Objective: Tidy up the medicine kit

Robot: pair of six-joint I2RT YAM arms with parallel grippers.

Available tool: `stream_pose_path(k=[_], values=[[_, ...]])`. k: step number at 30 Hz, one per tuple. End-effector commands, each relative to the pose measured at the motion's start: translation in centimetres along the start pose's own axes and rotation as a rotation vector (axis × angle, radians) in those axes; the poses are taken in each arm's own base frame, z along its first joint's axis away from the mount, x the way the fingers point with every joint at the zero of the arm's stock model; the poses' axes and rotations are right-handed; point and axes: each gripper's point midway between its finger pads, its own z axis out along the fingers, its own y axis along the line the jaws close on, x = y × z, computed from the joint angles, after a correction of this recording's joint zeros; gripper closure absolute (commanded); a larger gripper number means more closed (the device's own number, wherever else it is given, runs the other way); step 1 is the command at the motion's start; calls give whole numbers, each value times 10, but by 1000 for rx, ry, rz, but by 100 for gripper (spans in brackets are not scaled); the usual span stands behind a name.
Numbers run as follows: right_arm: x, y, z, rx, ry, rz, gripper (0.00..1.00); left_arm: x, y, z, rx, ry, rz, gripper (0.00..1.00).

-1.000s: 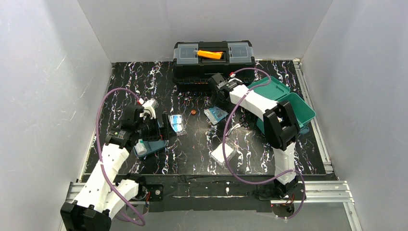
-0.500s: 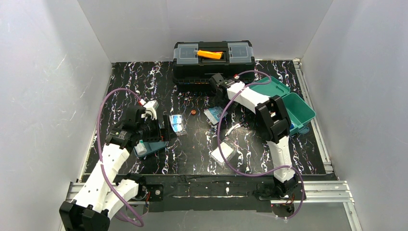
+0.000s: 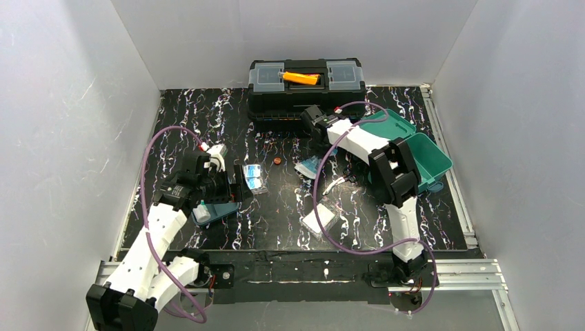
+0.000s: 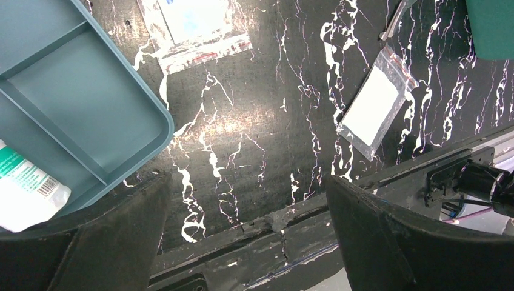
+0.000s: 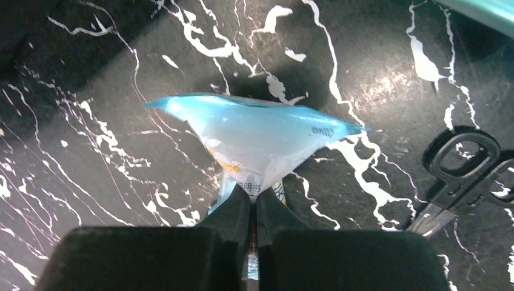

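Progress is at an early stage. The medicine kit [image 3: 422,157] stands open at the right side of the table [image 3: 276,207], lid thrown back toward the black toolbox [image 3: 307,86]. What shows of its interior in the overhead view looks bare, though the right arm hides part of it. Its divided tray [image 4: 91,97] is out of the box and lies well apart from it on the left side of the table. One compartment holds a white bottle with a green label [image 4: 27,185]; the compartments that show beside it are bare. The left tool [image 4: 242,239] hangs above the near corner of the tray with its fingers spread wide and nothing between them. The right tool [image 5: 253,203] is clamped across the middle of a blue sachet [image 5: 260,133], fingers pressed together on the film. The sachet still lies on the table, not yet lifted. Loose items to be stowed lie between tray and kit: a clear packet with a blue-printed insert [image 4: 197,24] just beside the tray, a zip bag holding a white pad [image 4: 371,106] near the front edge, black-handled scissors [image 5: 463,163] near the sachet, and a small brown round item [image 3: 276,161] toward the toolbox. Judged outstanding: place the sachet, stow the other items, refit the tray into the kit, close and latch the lid.
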Motion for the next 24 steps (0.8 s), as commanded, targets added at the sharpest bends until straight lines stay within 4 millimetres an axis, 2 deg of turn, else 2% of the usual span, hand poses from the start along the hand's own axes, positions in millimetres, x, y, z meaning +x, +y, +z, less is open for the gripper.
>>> stream_pose_path(k=[1, 9, 13, 16, 19, 21, 23, 24], values=[[1, 5, -36, -79, -8, -67, 99, 3, 2, 0, -16, 15, 1, 2], [11, 2, -95, -263, 29, -149, 99, 7, 1, 5, -7, 49, -2, 2], [14, -9, -123, -336, 40, -186, 99, 9, 4, 9, -23, 71, -10, 2], [6, -23, -146, -362, 2, -195, 99, 10, 5, 10, -23, 83, -13, 2], [-12, -49, -177, -369, -83, -203, 99, 11, 5, 12, -26, 92, -14, 2], [-40, -88, -210, -333, -195, -187, 99, 12, 7, 12, -40, 93, -15, 2], [-60, -120, -227, -324, -237, -139, 99, 12, 7, 12, -43, 93, -12, 2], [-70, -135, -229, -312, -253, -112, 99, 13, 7, 13, -44, 96, -12, 2]])
